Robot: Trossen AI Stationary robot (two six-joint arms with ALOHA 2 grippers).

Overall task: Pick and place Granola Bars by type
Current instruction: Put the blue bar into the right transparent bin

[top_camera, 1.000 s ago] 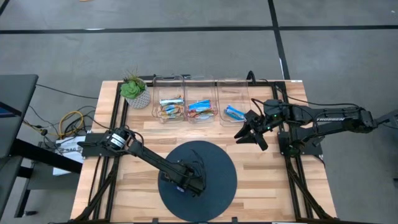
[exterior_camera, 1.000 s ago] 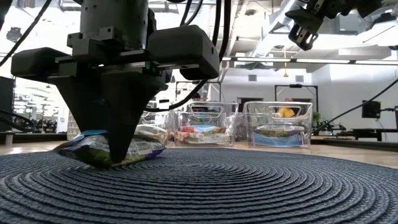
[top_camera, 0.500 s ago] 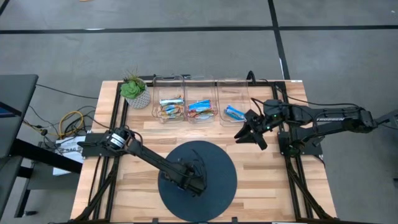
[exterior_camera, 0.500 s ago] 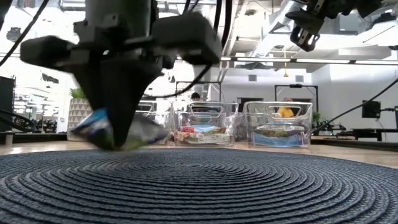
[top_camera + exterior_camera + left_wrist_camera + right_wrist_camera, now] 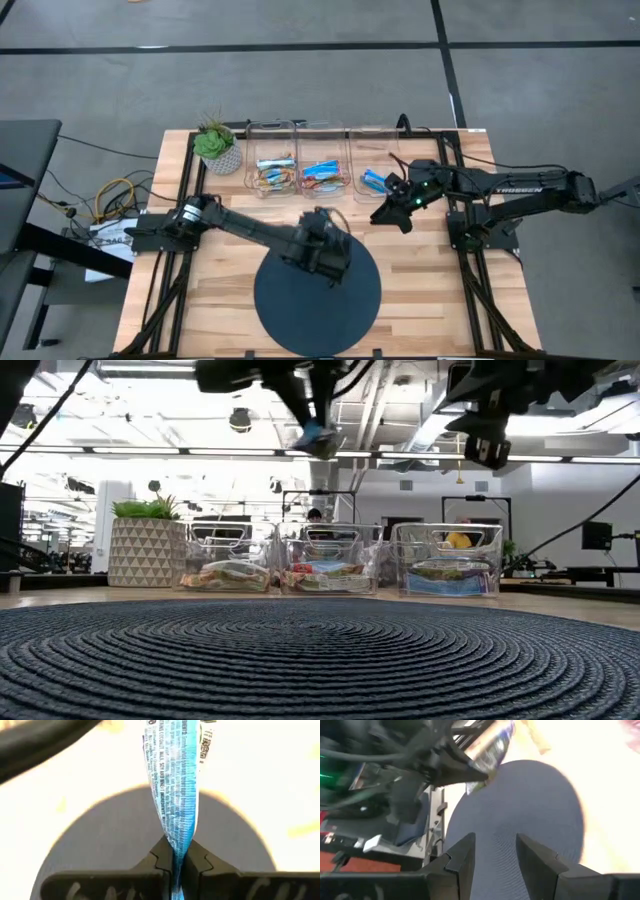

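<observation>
Raised since a second ago: left gripper [image 5: 322, 222], formerly down on the round dark mat [image 5: 330, 310], now lifted clear above the mat's far edge, near the row of bins. Fingers [image 5: 161, 859] pinched fully together on one end of a granola bar [image 5: 176, 795] in a silvery light blue wrapper, seen in the left wrist view standing up from between the fingertips; same bar visible in the low view high above the mat, hanging from the gripper's tip. Nothing left lying on the mat in the low view.

Shifted slightly toward the middle of the table: right gripper [image 5: 395, 212], hovering just in front of the right-hand bin, fingers [image 5: 462, 857] parted with nothing between them.

Along the far side of the table [image 5: 420, 290]: three clear bins side by side, left bin [image 5: 270, 150] with multicoloured bars [image 5: 272, 176], middle bin [image 5: 322, 150] with blue and mixed-colour bars [image 5: 322, 174], right bin [image 5: 372, 150] with a bright blue bar [image 5: 377, 181]. Beside the left bin: potted plant [image 5: 216, 147] in a patterned white pot.
</observation>
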